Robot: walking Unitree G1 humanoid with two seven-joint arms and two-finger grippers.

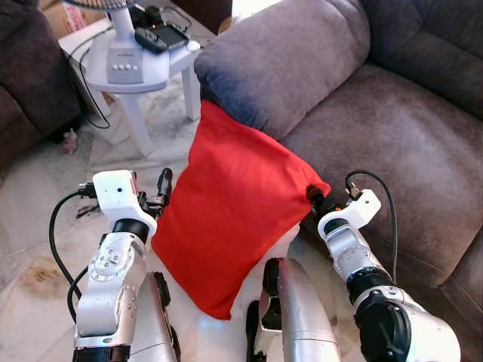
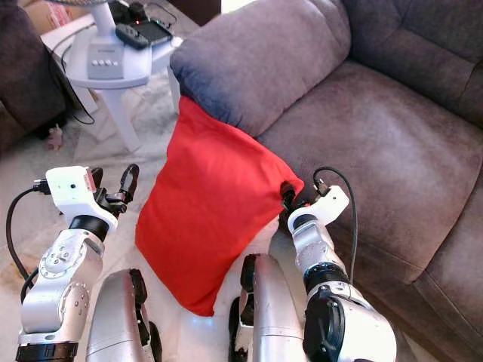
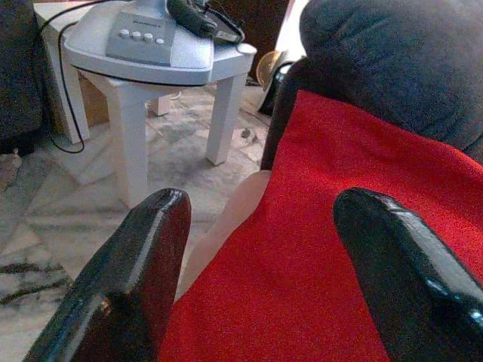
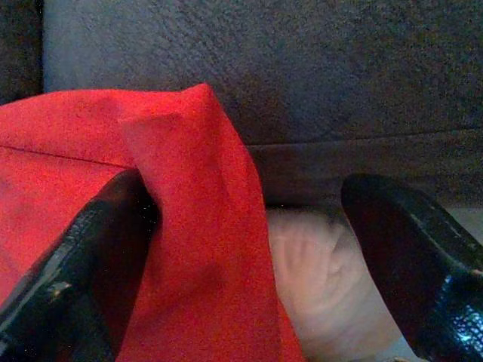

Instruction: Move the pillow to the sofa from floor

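A red pillow (image 1: pixel 230 215) stands on edge against the front of the grey sofa (image 1: pixel 392 143), its top corner under a grey sofa cushion (image 1: pixel 283 60) and its lowest corner down between my legs. My left gripper (image 1: pixel 161 187) is at the pillow's left edge, open; in the left wrist view the red pillow (image 3: pixel 339 249) fills much of the gap between the black fingers (image 3: pixel 128 279). My right gripper (image 1: pixel 315 197) is at the pillow's right corner, also open. That red corner (image 4: pixel 196 226) lies against one of its fingers (image 4: pixel 75 271).
A white side table (image 1: pixel 139 75) with a fan base, a dark handheld device and trailing cables stands at the back left. A dark sofa (image 1: pixel 26 83) sits at the far left. Pale marble floor (image 1: pixel 30 211) lies in front of it.
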